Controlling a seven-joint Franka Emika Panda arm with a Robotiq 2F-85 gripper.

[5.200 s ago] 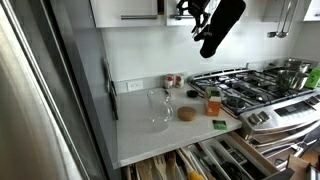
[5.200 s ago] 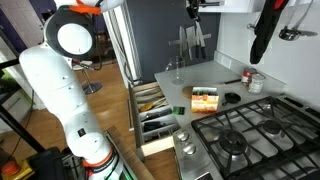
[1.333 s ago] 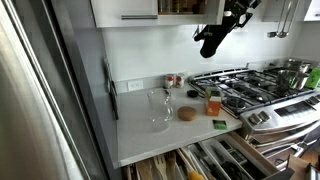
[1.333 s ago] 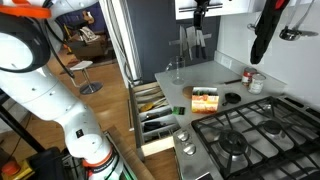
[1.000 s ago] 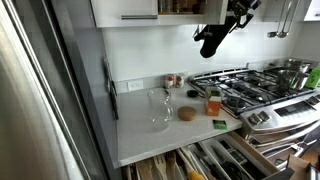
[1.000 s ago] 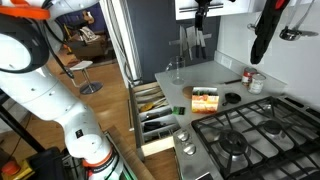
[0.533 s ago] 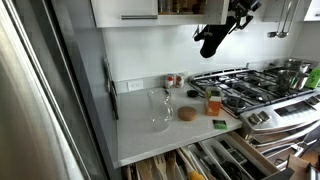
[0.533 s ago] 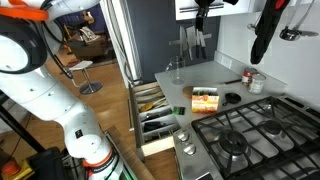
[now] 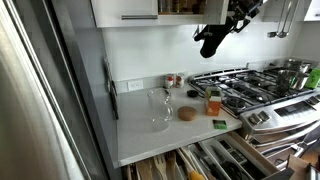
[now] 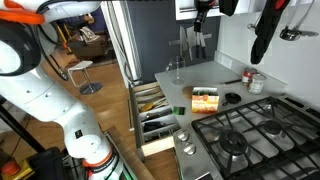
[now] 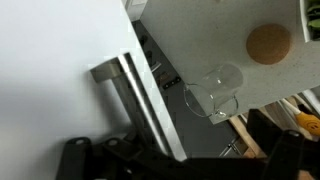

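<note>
White countertop (image 9: 140, 140) runs beside the gas stove (image 9: 250, 85) and carries 1 clear glass (image 9: 160, 110) and 1 round brown coaster (image 9: 187, 114). High above it, the gripper (image 9: 209, 40) hangs at the upper cabinet door (image 11: 50, 60), its 2 fingers spread fully apart and holding nothing. In the wrist view, the door's metal bar handle (image 11: 140, 95) lies just ahead of the gripper and touches the left finger.

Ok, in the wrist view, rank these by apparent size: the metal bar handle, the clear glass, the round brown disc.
1. Metal bar handle, though it is far nearer the camera, which inflates it.
2. Clear glass.
3. Round brown disc.
</note>
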